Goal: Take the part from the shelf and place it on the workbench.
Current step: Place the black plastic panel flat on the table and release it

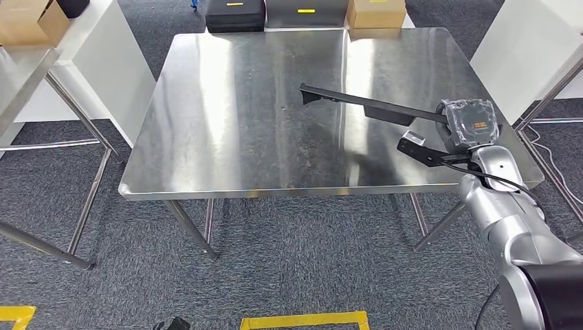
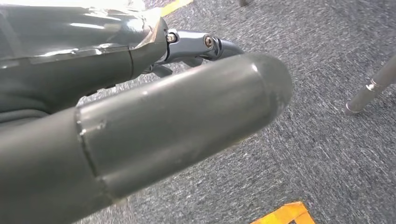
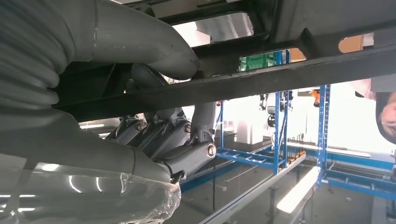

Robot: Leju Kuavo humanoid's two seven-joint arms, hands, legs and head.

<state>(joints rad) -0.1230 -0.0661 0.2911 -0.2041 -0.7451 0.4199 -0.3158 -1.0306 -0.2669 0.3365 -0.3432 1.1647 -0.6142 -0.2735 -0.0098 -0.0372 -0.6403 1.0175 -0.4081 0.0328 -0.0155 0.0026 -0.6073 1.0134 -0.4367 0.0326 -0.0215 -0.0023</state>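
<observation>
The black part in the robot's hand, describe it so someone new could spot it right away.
Find the steel workbench. At its right edge the right hand holds the part out over the tabletop. It is the one long black panel with cutouts there.

Black part (image 1: 371, 106) — silver workbench (image 1: 240, 124).

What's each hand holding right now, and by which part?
The right hand grips a long black part by its near end; the rest juts out over the steel workbench. Left hand hangs above the carpet with nothing visible in it.
</observation>
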